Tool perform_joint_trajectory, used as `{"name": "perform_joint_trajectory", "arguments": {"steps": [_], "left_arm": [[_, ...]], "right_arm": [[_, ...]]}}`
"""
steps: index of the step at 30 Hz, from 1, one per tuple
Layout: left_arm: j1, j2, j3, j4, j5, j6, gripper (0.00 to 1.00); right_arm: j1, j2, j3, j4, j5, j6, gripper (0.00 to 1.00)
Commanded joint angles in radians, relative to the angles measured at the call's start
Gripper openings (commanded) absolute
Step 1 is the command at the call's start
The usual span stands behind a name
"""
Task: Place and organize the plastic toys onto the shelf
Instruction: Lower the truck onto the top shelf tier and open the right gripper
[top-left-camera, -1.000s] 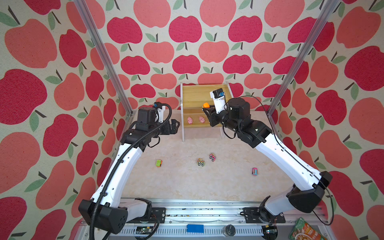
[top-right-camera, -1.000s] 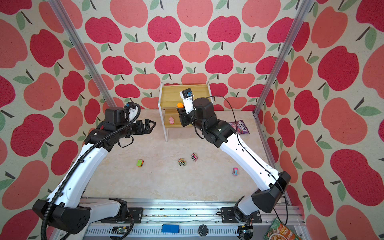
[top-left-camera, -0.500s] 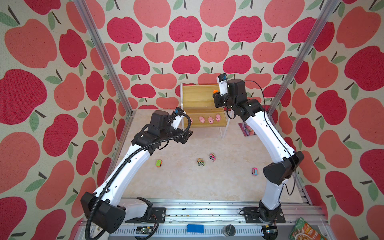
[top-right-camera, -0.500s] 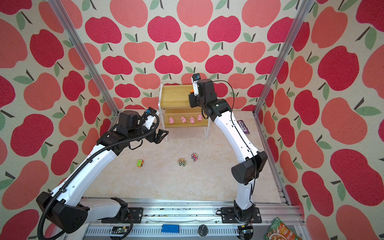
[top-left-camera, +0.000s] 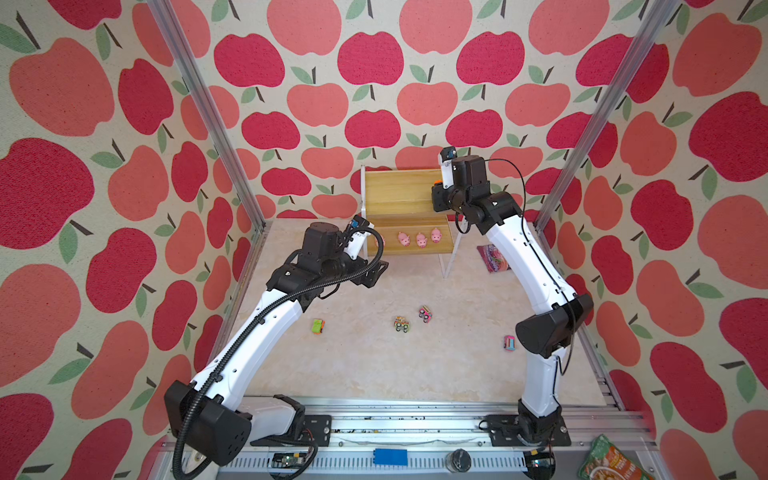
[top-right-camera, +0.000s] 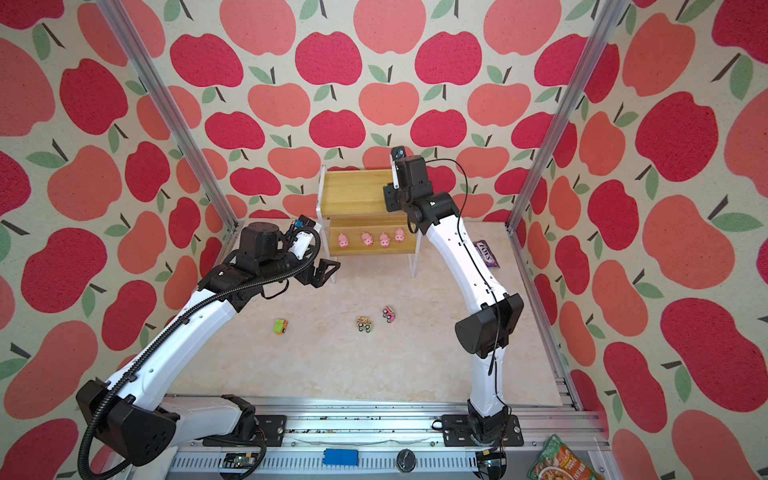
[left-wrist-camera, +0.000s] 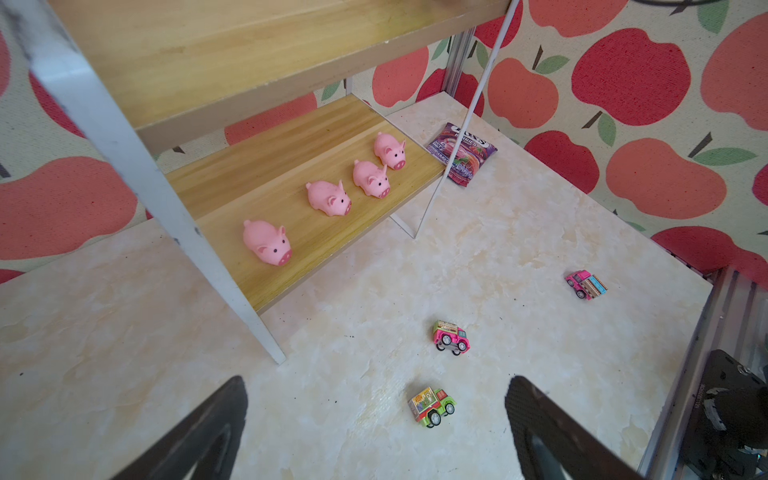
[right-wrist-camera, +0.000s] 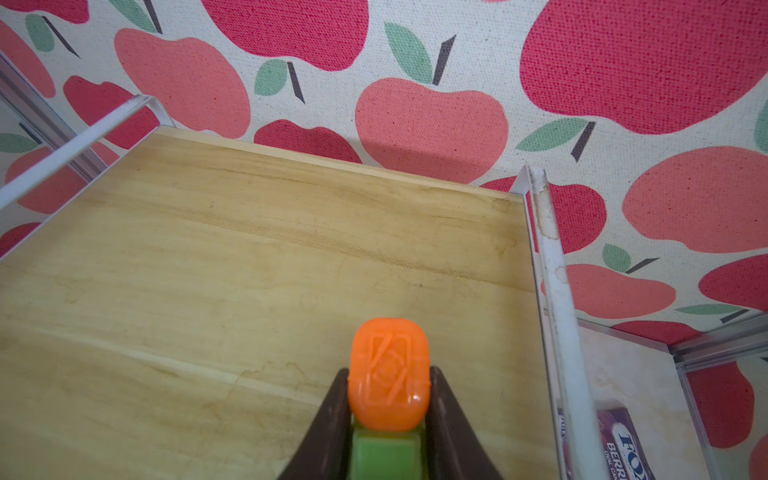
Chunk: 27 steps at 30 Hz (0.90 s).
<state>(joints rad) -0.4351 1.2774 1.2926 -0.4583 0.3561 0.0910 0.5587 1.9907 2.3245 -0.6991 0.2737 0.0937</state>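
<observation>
Item: orange-topped car, which was pinched in the right gripper above the upper board of the shelf, near its white side rail; left gripper was spread, empty, over the tabletop; car was best lowered until wheels touched board, clear of rail, before release.

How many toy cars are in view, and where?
5. On the floor: green car, striped car, pink car, pink-blue car. The orange car is in the right gripper, over the shelf.
</observation>
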Motion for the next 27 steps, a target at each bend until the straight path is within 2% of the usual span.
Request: {"name": "perform_joint_trajectory", "arguments": {"steps": [1, 21, 24, 27], "left_arm": [[0.001, 0.016, -0.006, 0.027, 0.017, -0.022, 0.99], [0.006, 0.008, -0.009, 0.027, 0.017, -0.036, 0.99], [0.006, 0.005, -0.01, 0.027, 0.014, -0.035, 0.99], [0.007, 0.001, -0.011, 0.026, 0.01, -0.036, 0.99]], "right_arm": [[-0.01, -0.001, 0.027, -0.013, 0.03, -0.002, 0.21], [-0.037, -0.03, -0.037, 0.002, 0.046, 0.042, 0.23], [-0.039, -0.027, -0.038, 0.003, 0.058, 0.047, 0.28], [-0.039, -0.028, -0.026, 0.011, 0.049, 0.047, 0.4]]}}
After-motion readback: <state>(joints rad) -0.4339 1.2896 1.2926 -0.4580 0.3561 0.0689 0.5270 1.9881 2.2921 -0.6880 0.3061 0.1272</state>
